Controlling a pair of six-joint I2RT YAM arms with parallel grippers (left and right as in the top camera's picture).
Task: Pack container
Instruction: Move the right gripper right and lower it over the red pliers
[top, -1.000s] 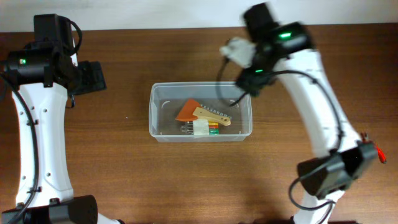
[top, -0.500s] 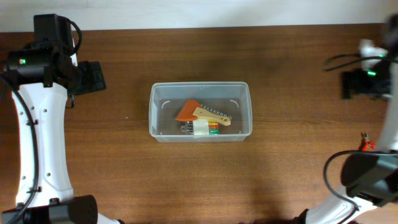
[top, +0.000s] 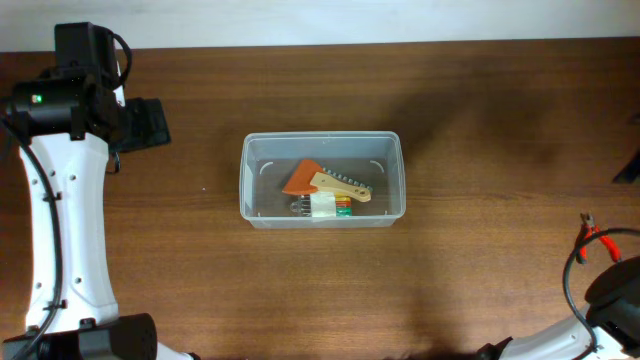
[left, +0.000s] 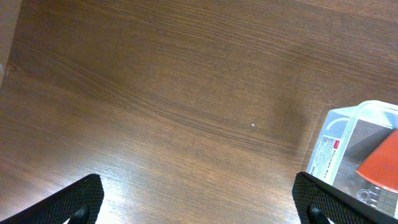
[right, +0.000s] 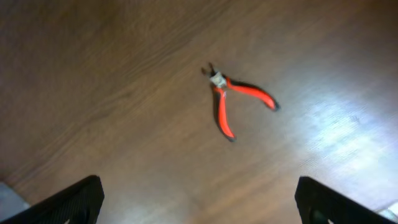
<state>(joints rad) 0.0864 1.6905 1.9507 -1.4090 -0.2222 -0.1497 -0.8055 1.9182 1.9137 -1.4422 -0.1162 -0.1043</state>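
The clear plastic container (top: 243, 182) stands mid-table and holds an orange triangular piece (top: 300, 178), a wooden-handled tool (top: 342, 185) and a small white and coloured item (top: 326, 206). Its corner shows at the right edge of the left wrist view (left: 348, 127). My left gripper (top: 146, 125) is open and empty over bare table left of the container; its fingers (left: 199, 205) are spread wide. My right gripper (right: 199, 208) is open and empty, off the overhead view at the far right. It hovers above red-handled pliers (right: 233, 102), which lie on the table.
The red pliers (top: 597, 238) lie near the table's right edge, far from the container. The right arm's base and cable (top: 610, 290) sit at the lower right. The left arm (top: 70, 200) runs down the left side.
My right arm has swung from over the container's right end to the far right, leaving the overhead view. The left arm and the container's contents have not moved.
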